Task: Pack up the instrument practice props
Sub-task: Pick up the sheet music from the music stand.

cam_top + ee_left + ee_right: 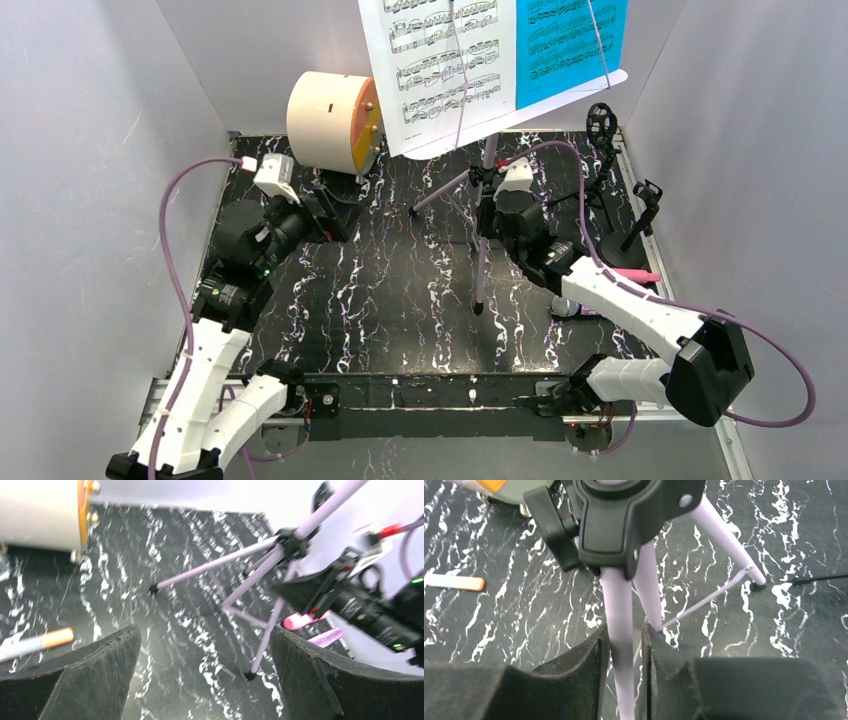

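The lilac music rack [484, 250] stands mid-table on its tripod legs, holding white [445, 70] and blue [570, 45] sheet-music pages. My right gripper [624, 640] is opening around one lilac leg [619, 600] just below the black hub [624, 515]; from above it [497, 195] sits at the rack's stem. The left gripper [205, 665] is wide open over bare table left of the rack [260, 575], holding nothing. Two black mic tripods [603, 135] [645, 205] stand at the back right. The pink microphone [635, 274] and the purple microphone [570, 308] lie by my right arm.
A cream drum with an orange face [330, 120] lies at the back left, close to the left gripper [335, 215]. A small orange marker [42, 641] lies on the black marbled table [400, 300]. White walls enclose the sides and back.
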Available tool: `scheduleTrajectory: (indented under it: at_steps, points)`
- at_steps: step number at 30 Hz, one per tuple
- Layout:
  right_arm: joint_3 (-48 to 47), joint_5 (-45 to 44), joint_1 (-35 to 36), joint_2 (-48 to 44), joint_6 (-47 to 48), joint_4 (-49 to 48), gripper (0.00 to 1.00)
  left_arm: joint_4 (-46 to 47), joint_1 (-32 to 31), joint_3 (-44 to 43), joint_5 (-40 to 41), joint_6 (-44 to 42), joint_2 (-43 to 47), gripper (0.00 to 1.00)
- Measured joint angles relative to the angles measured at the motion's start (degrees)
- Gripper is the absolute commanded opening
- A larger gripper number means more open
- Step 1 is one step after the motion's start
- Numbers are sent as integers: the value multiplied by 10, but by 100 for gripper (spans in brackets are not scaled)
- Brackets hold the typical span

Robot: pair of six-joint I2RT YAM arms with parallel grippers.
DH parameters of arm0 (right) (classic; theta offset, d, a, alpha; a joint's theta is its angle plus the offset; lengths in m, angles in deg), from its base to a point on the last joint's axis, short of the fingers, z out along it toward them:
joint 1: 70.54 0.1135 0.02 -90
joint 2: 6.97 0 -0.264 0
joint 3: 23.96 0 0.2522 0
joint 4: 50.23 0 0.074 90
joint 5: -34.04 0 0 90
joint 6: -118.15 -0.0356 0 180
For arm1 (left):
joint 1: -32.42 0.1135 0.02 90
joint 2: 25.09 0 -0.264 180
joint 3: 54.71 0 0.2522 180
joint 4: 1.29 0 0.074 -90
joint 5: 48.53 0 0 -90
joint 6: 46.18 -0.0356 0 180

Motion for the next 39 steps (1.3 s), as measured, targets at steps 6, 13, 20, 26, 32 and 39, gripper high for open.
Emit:
scheduleTrajectory:
  at_steps: [6,13,20,26,32,39]
  points:
    - [-38,45,0,-63,-12,132,74,-13,0,-114,-49,23,-8,98]
    - [-160,134,0,-135,-12,256,81,1,0,-194,-133,69,-34,98]
    - [-328,258,0,-140,-17,342,81,52,0,-253,-204,136,-93,92]
    - [-471,384,0,-90,-32,375,79,108,0,-272,-250,189,-138,83]
    - [-536,458,0,-38,-51,372,77,141,0,-289,-273,219,-163,74]
    - [-602,426,0,24,-54,342,74,169,-4,-324,-284,240,-186,65]
